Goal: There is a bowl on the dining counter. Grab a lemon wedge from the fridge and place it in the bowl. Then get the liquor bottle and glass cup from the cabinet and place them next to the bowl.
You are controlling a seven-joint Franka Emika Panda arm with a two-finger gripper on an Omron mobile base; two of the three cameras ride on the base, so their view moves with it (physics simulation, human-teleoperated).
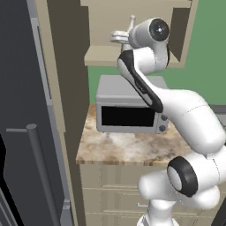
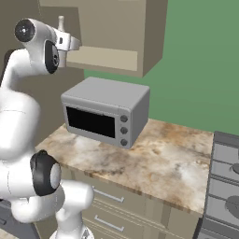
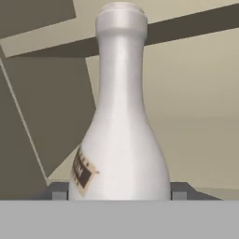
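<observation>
Jaws on either side of the liquor bottle [image 3: 120, 140].

Smooth glossy pale liquor bottle [image 3: 122, 135]

From my hand camera the liquor bottle [image 3: 120, 116] has its base cut off below, and I can't tell whether the finger tips [image 3: 58, 191] touch its sides. From the left base camera my arm hides all but the bottle's neck. The fridge [image 1: 22, 110] runs off the left edge, and the stove [image 2: 224, 182] off the right.
</observation>
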